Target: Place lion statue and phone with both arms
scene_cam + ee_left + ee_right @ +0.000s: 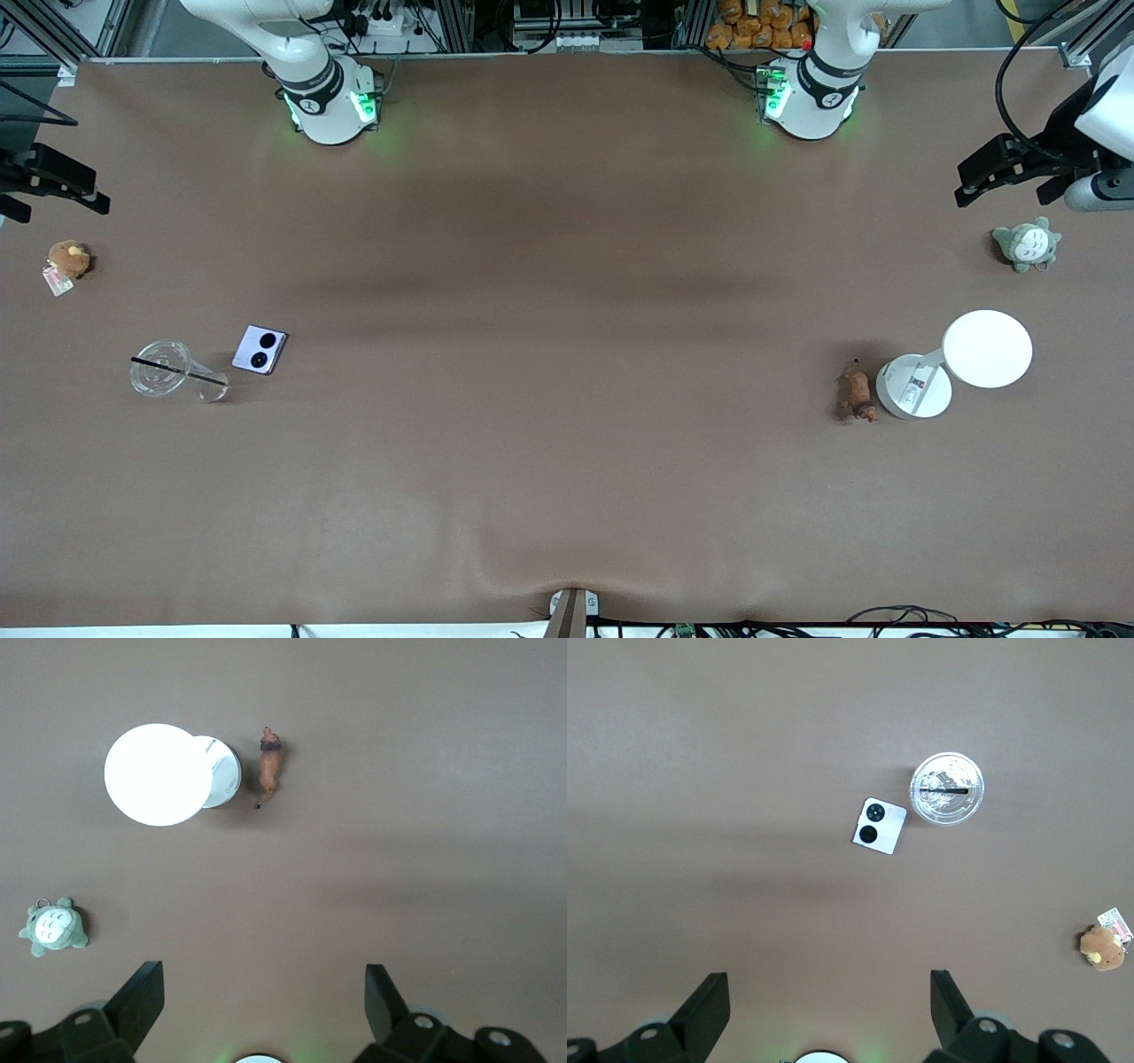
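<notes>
The lion statue [857, 394], a tiny reddish-brown figurine, lies on the table toward the left arm's end, next to a white round object; it also shows in the left wrist view [269, 768]. The lavender phone [260, 349] lies with its two black circles up toward the right arm's end, beside a clear cup; it also shows in the right wrist view [879, 826]. My left gripper [974, 182] [264, 988] is open and empty, high over the table's end near the grey-green plush. My right gripper [53, 190] [829, 988] is open and empty, high over the other end.
A white disc on a round white base [988, 348] stands beside the lion. A clear plastic cup with a black straw [173, 372] lies beside the phone. A grey-green plush [1026, 244] and a brown plush with a tag [67, 260] sit at the table's two ends.
</notes>
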You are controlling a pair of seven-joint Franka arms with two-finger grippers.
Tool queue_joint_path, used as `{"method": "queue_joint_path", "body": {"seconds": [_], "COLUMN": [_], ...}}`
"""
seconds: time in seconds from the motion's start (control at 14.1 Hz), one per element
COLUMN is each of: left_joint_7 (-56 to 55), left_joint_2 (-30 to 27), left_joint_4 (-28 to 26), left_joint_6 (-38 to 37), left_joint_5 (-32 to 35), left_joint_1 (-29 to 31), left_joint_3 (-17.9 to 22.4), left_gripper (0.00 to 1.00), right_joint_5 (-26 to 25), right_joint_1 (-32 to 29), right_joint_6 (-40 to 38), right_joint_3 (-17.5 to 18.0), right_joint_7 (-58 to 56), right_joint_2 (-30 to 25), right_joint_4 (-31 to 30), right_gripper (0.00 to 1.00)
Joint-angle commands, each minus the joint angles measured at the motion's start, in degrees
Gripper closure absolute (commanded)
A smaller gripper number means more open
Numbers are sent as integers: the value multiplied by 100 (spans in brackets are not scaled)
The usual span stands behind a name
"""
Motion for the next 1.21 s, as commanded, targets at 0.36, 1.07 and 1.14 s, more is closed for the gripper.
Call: {"method": "queue_joint_path", "body": {"seconds": [0.36, 1.07, 1.14], "left_joint_7": [75, -162, -180], "left_joint_2": [161, 240, 240], "left_joint_4": [275, 284, 292], "left_joint_6": [7, -20, -46], "left_joint_5": [-8, -8, 1], "left_joint_1": [119, 155, 155], "left_joint_3": [58, 49, 49], "left_gripper": [0, 0, 0], "right_joint_5": [-76, -94, -103], "right_joint_1": [-59, -6, -6], "right_joint_6": [-66, -57, -57], "right_joint_3": [54, 53, 54], "right_joint_7": [42, 42, 42], "right_joint_2": [-25, -17, -17], "right_joint_4": [72, 81, 81], "right_gripper": [0, 0, 0]}}
